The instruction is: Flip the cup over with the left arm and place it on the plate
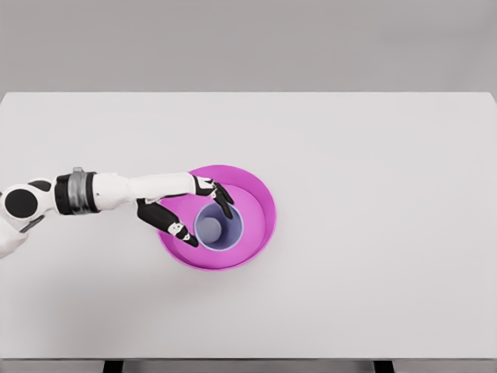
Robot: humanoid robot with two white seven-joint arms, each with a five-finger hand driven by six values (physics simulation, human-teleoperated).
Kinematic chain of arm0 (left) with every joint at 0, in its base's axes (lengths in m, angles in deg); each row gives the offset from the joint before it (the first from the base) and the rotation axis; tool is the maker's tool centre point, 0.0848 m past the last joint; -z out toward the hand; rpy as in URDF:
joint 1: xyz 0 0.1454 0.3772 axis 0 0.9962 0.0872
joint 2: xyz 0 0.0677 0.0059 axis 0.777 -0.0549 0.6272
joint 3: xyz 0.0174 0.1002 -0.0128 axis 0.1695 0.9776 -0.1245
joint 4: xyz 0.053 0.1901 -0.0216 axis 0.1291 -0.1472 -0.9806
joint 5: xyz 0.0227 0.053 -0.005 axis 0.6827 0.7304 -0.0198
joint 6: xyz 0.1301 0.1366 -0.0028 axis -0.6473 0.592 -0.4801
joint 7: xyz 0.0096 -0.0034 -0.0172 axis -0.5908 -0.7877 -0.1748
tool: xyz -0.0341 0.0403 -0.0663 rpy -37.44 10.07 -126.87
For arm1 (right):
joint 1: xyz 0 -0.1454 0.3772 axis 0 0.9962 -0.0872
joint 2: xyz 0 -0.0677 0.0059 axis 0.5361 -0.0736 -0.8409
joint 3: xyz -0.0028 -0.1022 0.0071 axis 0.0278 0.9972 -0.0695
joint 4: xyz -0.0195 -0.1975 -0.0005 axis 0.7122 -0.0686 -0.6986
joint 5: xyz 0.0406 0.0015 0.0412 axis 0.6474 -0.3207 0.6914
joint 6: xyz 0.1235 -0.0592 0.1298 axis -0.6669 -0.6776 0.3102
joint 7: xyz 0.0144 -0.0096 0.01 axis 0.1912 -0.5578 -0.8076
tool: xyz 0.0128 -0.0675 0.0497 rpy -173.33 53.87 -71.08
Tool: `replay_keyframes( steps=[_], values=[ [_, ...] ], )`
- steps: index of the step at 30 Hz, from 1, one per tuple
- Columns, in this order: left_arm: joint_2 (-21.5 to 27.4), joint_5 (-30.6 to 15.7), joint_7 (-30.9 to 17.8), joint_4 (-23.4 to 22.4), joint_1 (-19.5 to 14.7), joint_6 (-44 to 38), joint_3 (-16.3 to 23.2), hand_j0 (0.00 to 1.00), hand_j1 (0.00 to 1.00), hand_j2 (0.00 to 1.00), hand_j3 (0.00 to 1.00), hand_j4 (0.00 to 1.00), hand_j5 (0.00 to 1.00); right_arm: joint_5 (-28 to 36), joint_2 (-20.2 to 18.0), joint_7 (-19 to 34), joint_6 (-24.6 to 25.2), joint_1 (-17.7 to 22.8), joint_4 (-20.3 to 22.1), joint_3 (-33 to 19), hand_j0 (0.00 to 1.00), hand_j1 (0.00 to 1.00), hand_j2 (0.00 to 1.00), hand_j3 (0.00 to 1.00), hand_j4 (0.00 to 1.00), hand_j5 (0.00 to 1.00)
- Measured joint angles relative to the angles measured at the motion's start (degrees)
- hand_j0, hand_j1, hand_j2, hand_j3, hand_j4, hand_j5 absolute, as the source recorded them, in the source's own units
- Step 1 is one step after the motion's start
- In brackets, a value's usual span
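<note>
Cup [218,225] is seen upright, mouth up, inside the plate [262,203], slightly toward 7 o'clock of plate centre. Left hand [194,211] is spread around the cup's 9 o'clock side, fingers loose, firm grip not confirmed. Cup is judged light, rigid, thin-walled, likely slippery; best taken at the side wall below the rim. Worktop [373,155] is white.
</note>
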Motion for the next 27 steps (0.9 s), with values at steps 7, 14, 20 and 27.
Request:
replay_keyframes(
  steps=[7,14,20,27],
  values=[
    [-0.87,-0.03,-0.05,-0.07,-1.32,-0.01,0.63,0.66,0.66,0.66,0.66,0.66,0.66,0.00,0.00,0.00,0.00,-0.09,0.00,0.00,1.00,1.00,1.00,1.00,1.00,1.00],
    [-1.82,0.06,-0.05,-0.07,-1.49,0.00,1.98,0.67,0.67,0.67,0.67,0.67,0.67,0.00,0.00,0.00,0.00,-0.09,0.00,0.00,1.00,1.00,1.00,1.00,1.00,1.00],
    [-2.72,0.25,-0.04,-0.25,-1.58,0.00,2.13,0.67,0.67,0.67,0.67,0.67,0.67,0.00,0.00,0.00,0.00,0.00,0.00,0.00,1.00,1.00,1.00,1.00,1.00,1.00],
    [-3.01,0.41,-0.05,-1.16,-2.11,0.00,2.12,0.67,0.67,0.67,0.67,0.67,0.67,0.00,0.00,0.00,0.00,-0.09,0.00,0.00,1.00,1.00,1.00,1.00,1.00,1.00]
  ],
)
